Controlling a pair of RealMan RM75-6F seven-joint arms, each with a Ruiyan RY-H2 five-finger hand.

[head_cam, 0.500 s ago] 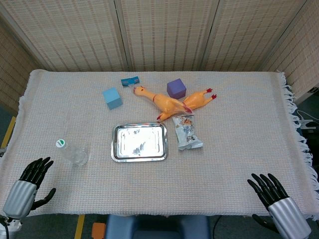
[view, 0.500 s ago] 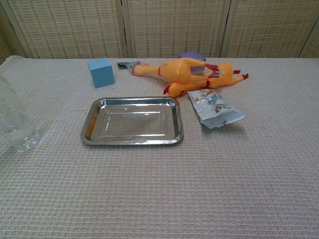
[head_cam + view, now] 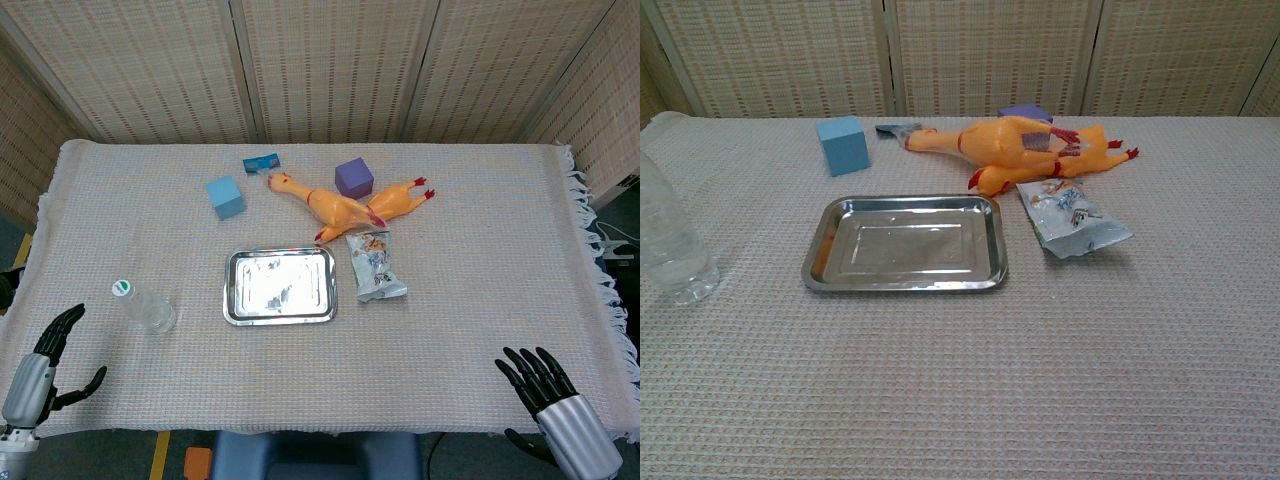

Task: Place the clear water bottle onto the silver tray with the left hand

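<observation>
The clear water bottle (image 3: 146, 307) with a green cap stands upright on the cloth, left of the silver tray (image 3: 279, 285). In the chest view the bottle (image 3: 667, 245) shows at the left edge and the tray (image 3: 905, 243) sits mid-table with nothing in it. My left hand (image 3: 42, 365) hovers at the near-left table edge, fingers spread, holding nothing, well short of the bottle. My right hand (image 3: 548, 392) is at the near-right edge, fingers apart and empty. Neither hand shows in the chest view.
Behind the tray lie two rubber chickens (image 3: 345, 207), a purple cube (image 3: 354, 177), a blue cube (image 3: 225, 196), a small blue packet (image 3: 261, 162) and a snack bag (image 3: 375, 265). A woven screen stands behind the table.
My left hand has shifted left and turned edge-on, further from the bottle. The right hand has barely moved. The objects stay put.
</observation>
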